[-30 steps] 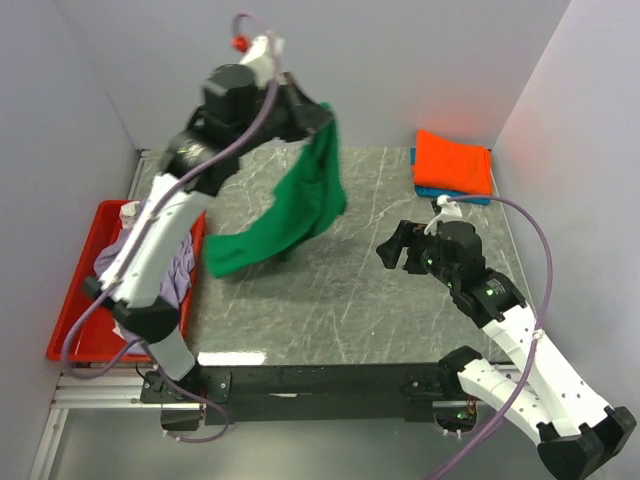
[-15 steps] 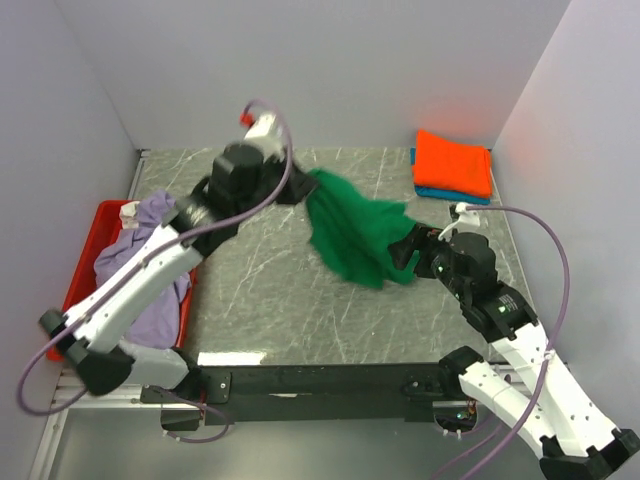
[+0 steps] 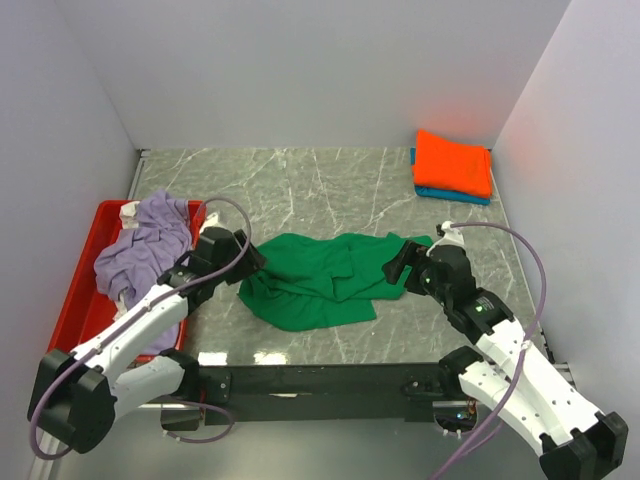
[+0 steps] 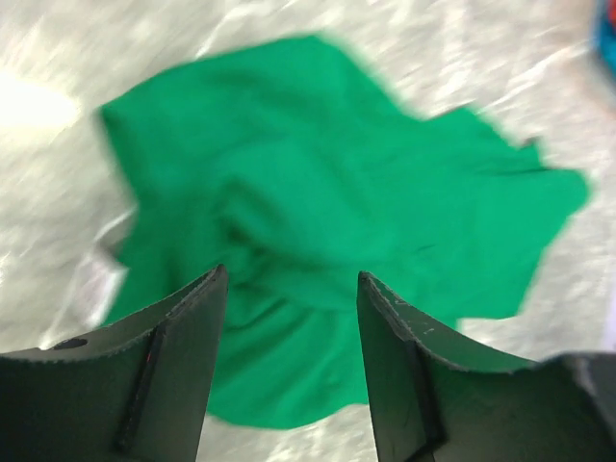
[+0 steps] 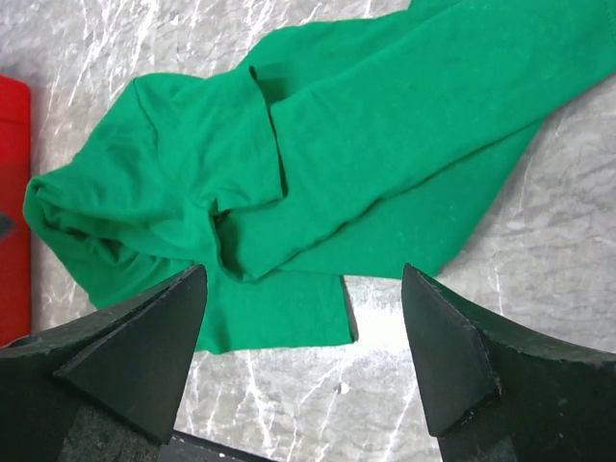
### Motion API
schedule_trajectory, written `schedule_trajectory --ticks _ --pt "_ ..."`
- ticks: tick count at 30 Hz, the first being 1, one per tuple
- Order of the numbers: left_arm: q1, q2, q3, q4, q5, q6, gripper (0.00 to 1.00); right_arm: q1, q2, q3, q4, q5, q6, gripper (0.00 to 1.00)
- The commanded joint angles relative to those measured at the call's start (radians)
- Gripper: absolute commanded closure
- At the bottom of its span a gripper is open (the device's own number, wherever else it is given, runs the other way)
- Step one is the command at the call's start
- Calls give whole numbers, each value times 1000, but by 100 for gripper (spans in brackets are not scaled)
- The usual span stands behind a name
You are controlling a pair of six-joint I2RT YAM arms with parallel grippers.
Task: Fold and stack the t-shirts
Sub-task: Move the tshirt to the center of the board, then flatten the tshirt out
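- Green tee [image 3: 318, 282] lies crumpled on the marble table [image 3: 330, 190], long axis running L–R between both arms.
- L gripper [image 3: 247, 262] at its left edge, fingers spread, holding nothing (blurry wrist view).
- R gripper [image 3: 397, 268] at its right end, also spread wide; both about equally near.

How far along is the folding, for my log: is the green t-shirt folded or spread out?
Spread, not neatly folded: the green t-shirt lies loose and rumpled on the table, flaps overlapping unevenly.
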Motion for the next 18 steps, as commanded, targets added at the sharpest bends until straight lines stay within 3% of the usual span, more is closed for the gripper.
schedule_trajectory --ticks 1,5,7,14,18 --pt "-36 44 114 92 -13 16 39 0 15 -6 78 32 32 12" --pt "-227 225 293 -35 -209 60 39 -2 25 -6 78 49 35 13" --pt "-269 337 401 -91 -264 85 40 -3 21 -3 71 61 35 13" --pt "-421 623 625 -126 -312 160 44 -52 -4 9 11 98 35 14" --pt "-476 775 746 -154 -352 203 46 -137 -4 0 5 44 19 14"
